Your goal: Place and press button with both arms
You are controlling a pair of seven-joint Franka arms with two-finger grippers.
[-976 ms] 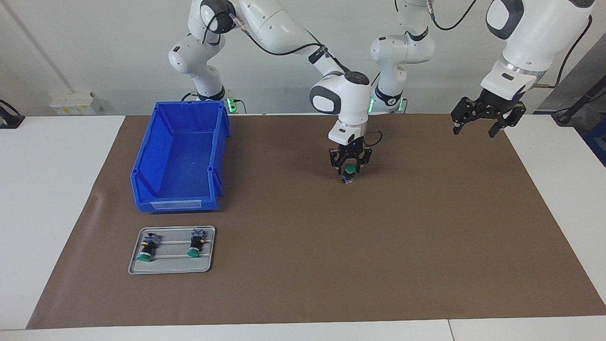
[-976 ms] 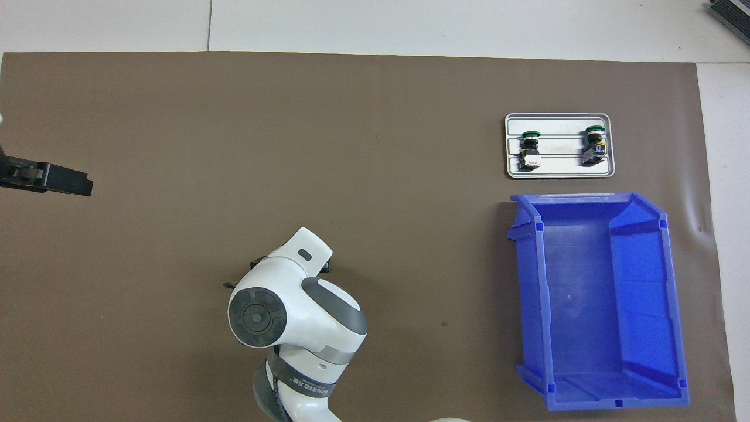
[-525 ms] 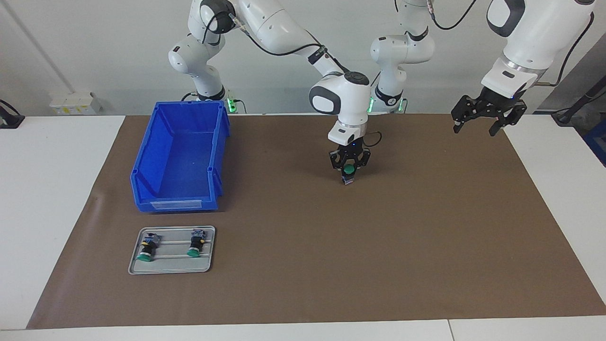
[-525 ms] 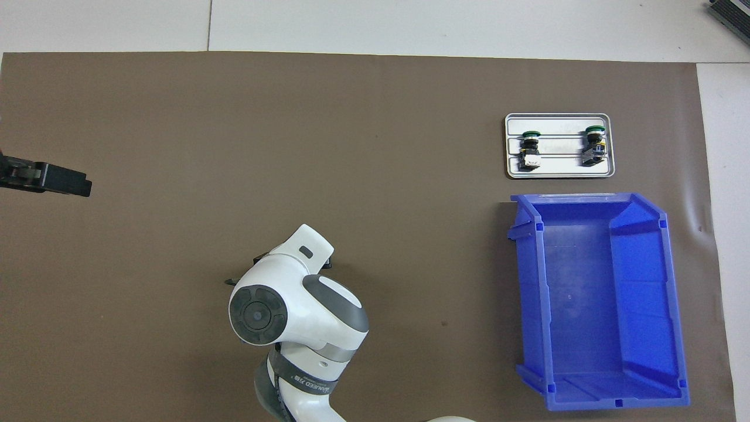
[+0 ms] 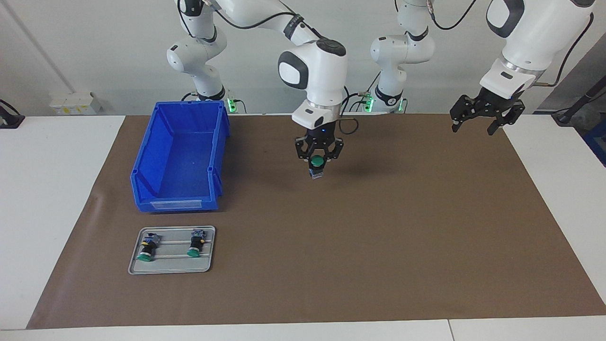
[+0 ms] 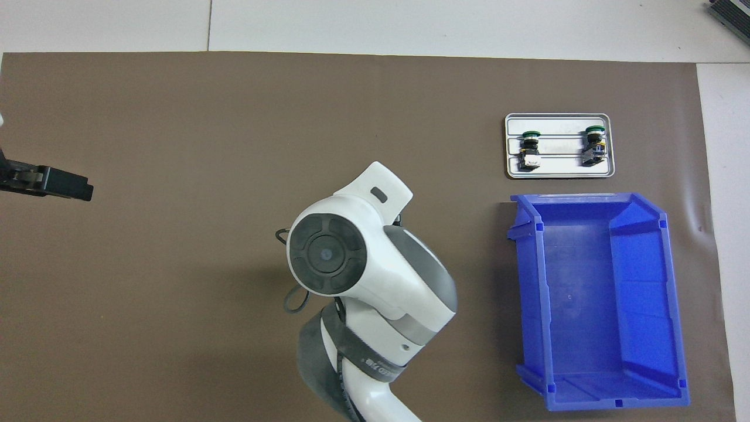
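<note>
My right gripper [image 5: 318,163] hangs above the brown mat [image 5: 378,237] in the middle of the table, fingers clamped on a green-capped button [image 5: 316,162] whose cap faces the camera across the table and whose grey block points down, likely so it can be set down upright for pressing. My left gripper [image 5: 475,116] waits with jaws spread over the mat's corner at its own end of the table, holding nothing, presumably kept clear until the press. Two more buttons [image 5: 146,250] lie on the small metal tray [image 5: 170,270], next to the empty blue bin [image 5: 180,156]. Compared with a second ago, my right gripper has tightened, lifted the button off the mat and carried it toward the bin.
</note>
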